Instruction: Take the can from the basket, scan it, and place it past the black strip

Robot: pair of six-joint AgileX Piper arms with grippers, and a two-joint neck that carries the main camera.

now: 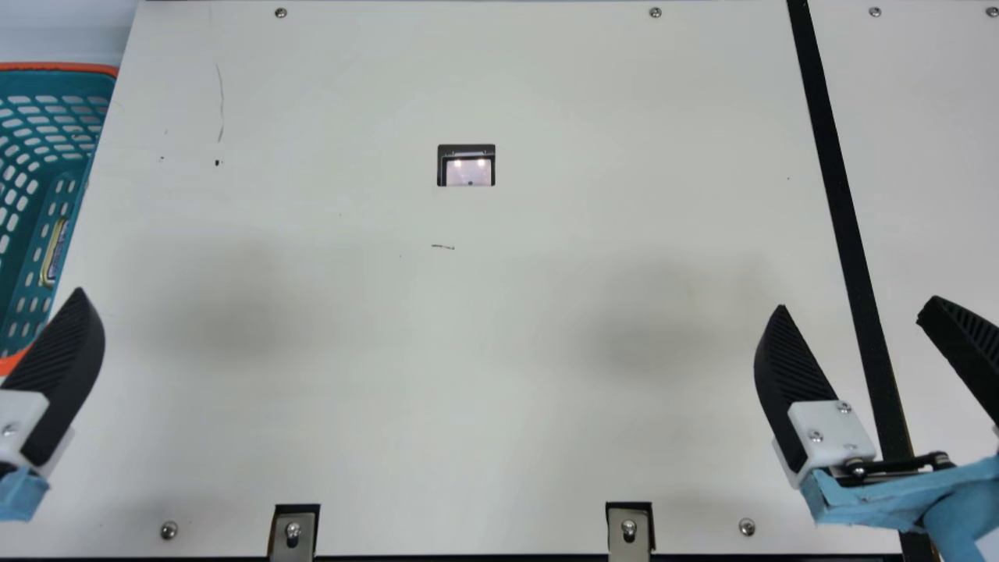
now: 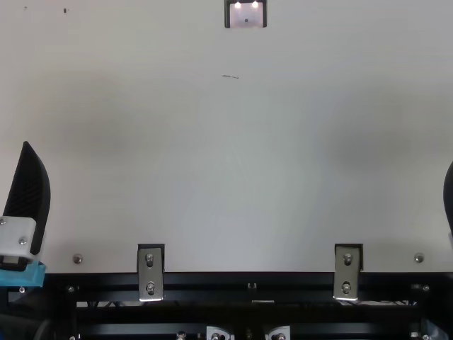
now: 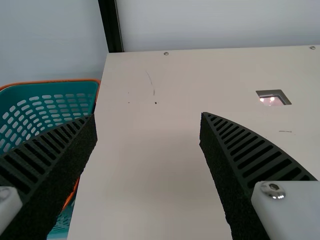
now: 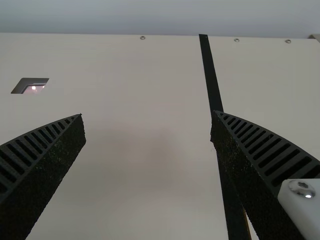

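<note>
Main view: can (image 1: 55, 254) looks to be in the basket (image 1: 58, 68), off the left edge of the surface (image 1: 531, 328), lying low against the basket's right side. Only a yellowish rim and a bit of darker body show, so the ID is a best guess. Scanner window (image 1: 467, 168) is set into the surface mid-span toward the far side, lit, and the black strip (image 1: 847, 218) runs far to near on the right. My read of the layout – source left, scan mid, drop right, so the can travels one way across. Left hand (image 3: 147, 116) is spread wide with nothing in it, near the basket, so it's the sensible picker; wide suits dropping in around a can. Right hand (image 1: 857, 304) is also wide and unloaded, over the near right with its fingers either side of the strip as main view sees it; likely parked, and no sign of what role it gets. Job looks to be at the start: can unpicked, unscanned. Next move should be left hand over the basket and down, minding the rim and that close wall. Hard to make out: main view crops the basket's left part and the left hand, and in the left wrist view a finger covers part of the basket. Can't tell the can's exact tilt, or whether it touches the wall.
</note>
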